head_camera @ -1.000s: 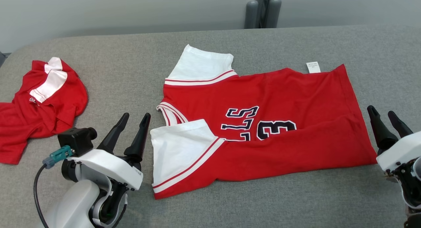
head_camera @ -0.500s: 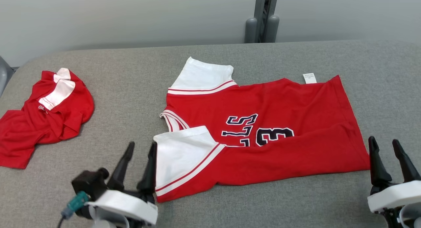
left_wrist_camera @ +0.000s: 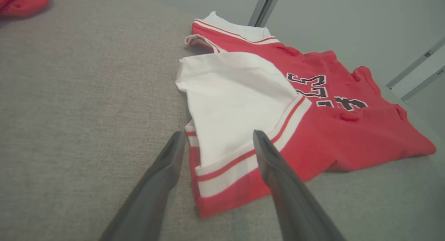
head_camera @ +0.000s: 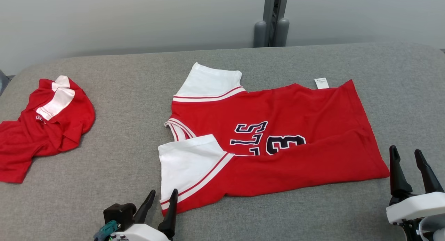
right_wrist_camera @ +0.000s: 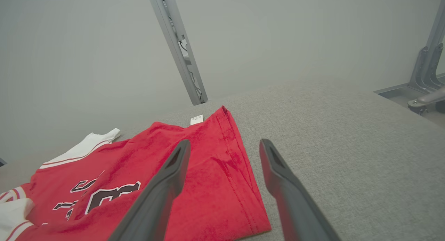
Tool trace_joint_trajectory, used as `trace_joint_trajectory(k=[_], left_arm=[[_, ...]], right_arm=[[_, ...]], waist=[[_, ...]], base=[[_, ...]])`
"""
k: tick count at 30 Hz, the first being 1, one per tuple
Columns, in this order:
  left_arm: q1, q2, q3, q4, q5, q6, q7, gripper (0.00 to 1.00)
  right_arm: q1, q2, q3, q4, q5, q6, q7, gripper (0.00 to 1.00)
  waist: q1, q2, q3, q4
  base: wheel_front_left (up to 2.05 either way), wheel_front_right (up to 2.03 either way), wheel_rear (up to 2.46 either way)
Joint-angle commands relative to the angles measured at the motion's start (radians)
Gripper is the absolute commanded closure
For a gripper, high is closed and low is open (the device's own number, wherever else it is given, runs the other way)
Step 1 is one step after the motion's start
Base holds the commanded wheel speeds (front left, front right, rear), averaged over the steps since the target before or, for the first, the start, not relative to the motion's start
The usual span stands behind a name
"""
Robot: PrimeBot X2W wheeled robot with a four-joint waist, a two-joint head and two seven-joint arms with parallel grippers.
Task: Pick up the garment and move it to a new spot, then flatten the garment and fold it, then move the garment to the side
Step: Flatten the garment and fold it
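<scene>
Head camera has tilted: the far edge of the grey fabric-covered table (head_camera: 121, 129) sits lower in frame than a second ago, with more wall above it.

Left gripper (head_camera: 163, 191) (left_wrist_camera: 219, 133) has drawn back toward the robot along the near white sleeve (head_camera: 184, 161) of the red jersey with dark lettering (head_camera: 295, 105); a second ago its tips stood beside the sleeve's far left corner; half a second ago beside its left edge; now at the striped hem corner, right fingertip (head_camera: 172, 206) overlapping that corner in the head view.

Right gripper (head_camera: 405, 149) (right_wrist_camera: 225, 142) has drawn back too; tips were beside the middle of the jersey's right hem, now just beside its near corner; nearly all of this in the first half second.
</scene>
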Motion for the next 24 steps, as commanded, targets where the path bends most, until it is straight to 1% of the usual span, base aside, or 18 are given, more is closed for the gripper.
trace_joint_trajectory(k=[1,4,8,11,14,15,17,21,24], left_arm=[[-0.02,0.002,0.003,0.025,-0.002,0.015,0.01,0.0],[-0.041,0.008,-0.003,0.079,0.018,0.051,0.035,0.0],[-0.057,0.0,-0.003,0.128,0.003,0.067,0.07,0.0],[-0.063,-0.003,-0.015,0.157,0.0,0.056,0.09,0.0],[-0.064,-0.008,-0.033,0.179,-0.004,0.035,0.119,0.0],[-0.063,-0.008,-0.038,0.185,-0.006,0.028,0.125,0.18],[-0.067,-0.006,-0.043,0.189,-0.006,0.019,0.126,1.0],[-0.077,0.008,-0.041,0.16,-0.001,0.006,0.096,1.0],[-0.09,0.021,-0.042,0.132,0.008,0.004,0.075,1.0]], right_arm=[[-0.007,-0.006,0.002,0.001,-0.003,0.0,-0.006,0.0],[-0.01,-0.005,0.006,0.007,-0.004,0.0,-0.007,0.0],[-0.011,-0.006,0.008,0.012,0.003,0.0,-0.008,0.0],[-0.01,-0.01,0.008,0.016,0.001,0.0,-0.009,0.0],[-0.013,-0.013,0.001,0.022,-0.003,0.0,-0.008,0.0],[-0.014,-0.015,-0.003,0.026,-0.005,0.0,-0.006,0.0],[-0.017,-0.015,-0.016,0.04,-0.009,0.0,0.005,0.0],[-0.026,0.0,-0.035,0.085,-0.009,0.0,0.042,0.0],[-0.041,0.022,-0.059,0.126,0.04,0.0,0.076,0.0]], waist=[[0.0,0.0,0.001,-0.006],[0.0,0.0,0.002,-0.02],[0.0,0.0,0.006,-0.035],[0.0,0.0,0.007,-0.044],[0.0,0.0,0.008,-0.049],[0.0,0.0,0.008,-0.049],[0.0,0.0,0.008,-0.048],[0.0,0.0,0.007,-0.037],[0.0,0.0,0.012,-0.025]], base=[[0.0,0.0,0.0],[0.0,0.0,0.0],[0.0,0.0,0.0],[0.0,0.0,0.0],[0.0,0.0,0.0],[0.0,0.0,0.0],[0.0,0.0,0.0],[0.0,0.0,0.0],[0.0,0.0,0.0]])
